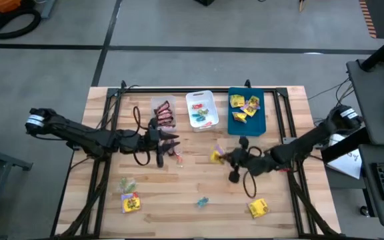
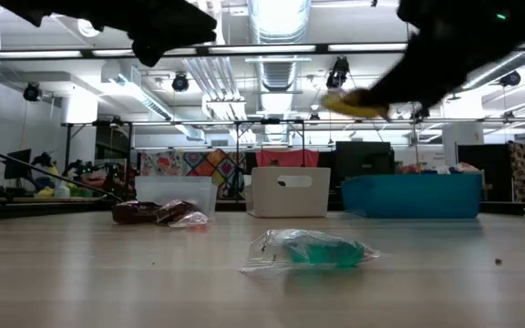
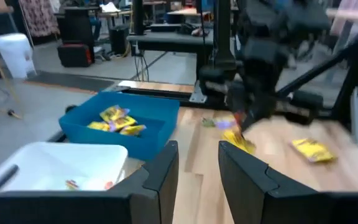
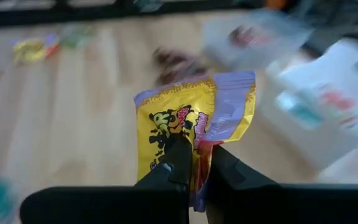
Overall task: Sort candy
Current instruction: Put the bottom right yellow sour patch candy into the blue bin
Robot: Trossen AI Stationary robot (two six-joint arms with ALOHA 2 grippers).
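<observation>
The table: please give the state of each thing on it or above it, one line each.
Right hand: shut on yellow packet, lifted off the table.
Left hand: empty, fingers apart, near the clear tray.
Blue tray: holds yellow packets.
White tray: holds small sweets.
Teal sweet: lying loose on the table.

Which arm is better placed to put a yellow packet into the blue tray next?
The right. Its gripper is already shut on a yellow packet, and it is close to the blue tray. The left gripper is empty, near the clear tray.
</observation>
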